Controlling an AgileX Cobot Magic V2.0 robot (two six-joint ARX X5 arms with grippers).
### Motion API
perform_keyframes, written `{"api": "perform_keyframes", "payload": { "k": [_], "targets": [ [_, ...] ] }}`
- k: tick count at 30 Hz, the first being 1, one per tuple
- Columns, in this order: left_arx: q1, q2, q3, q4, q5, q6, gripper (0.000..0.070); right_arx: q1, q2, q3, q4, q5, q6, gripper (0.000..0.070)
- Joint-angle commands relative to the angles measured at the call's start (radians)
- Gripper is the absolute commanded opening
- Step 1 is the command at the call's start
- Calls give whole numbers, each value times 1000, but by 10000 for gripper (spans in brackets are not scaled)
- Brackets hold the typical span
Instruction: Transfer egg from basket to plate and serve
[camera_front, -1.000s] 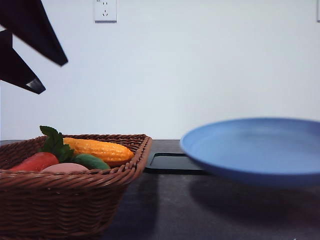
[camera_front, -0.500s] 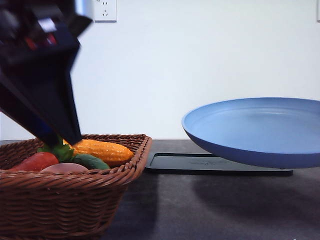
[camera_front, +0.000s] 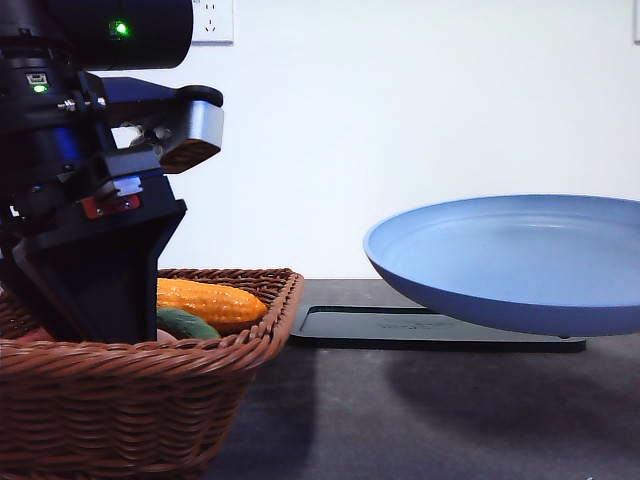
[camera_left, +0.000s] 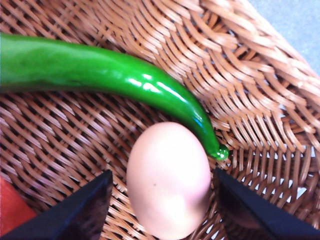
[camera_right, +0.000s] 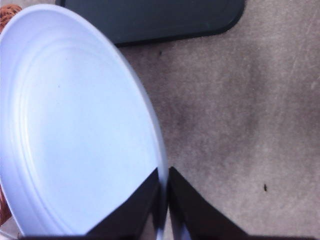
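now left gripper (camera_left: 162, 200) astride egg (camera_left: 168, 180)

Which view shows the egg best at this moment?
The left wrist view: the egg lies on the basket weave between the open left gripper jaws, touching a green pepper. In the front view, the left arm blocks it.

Left claw (camera_left: 162, 200) inside basket (camera_front: 150, 400), egg (camera_left: 168, 180) between its fingers; pepper (camera_left: 100, 72) just beyond egg, touching it. Right claw (camera_right: 164, 200) at plate (camera_right: 70, 130) rim, plate above table (camera_right: 240, 125); tray (camera_front: 430, 327) behind plate, right of basket.
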Motion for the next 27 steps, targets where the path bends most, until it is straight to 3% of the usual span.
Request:
{"api": "perform_keyframes", "payload": {
  "k": [1, 7, 11, 15, 22, 27],
  "targets": [
    [-10, 15, 20, 5, -3, 14, 371, -2, 2, 13, 8, -8, -11, 0],
    [-10, 15, 20, -4, -3, 14, 205, -2, 2, 13, 9, -8, -11, 0],
    [-10, 15, 22, -3, -3, 14, 134, -2, 2, 13, 10, -8, -11, 0],
    [-9, 13, 48, -16, -23, 11, 120, -2, 2, 13, 11, -8, -11, 0],
    [-7, -34, 169, -77, -133, 6, 120, -1, 3, 13, 6, -12, -10, 0],
    [-22, -66, 306, -83, -130, 3, 121, 1, 5, 14, -4, -91, 10, 0]
  ]
}}
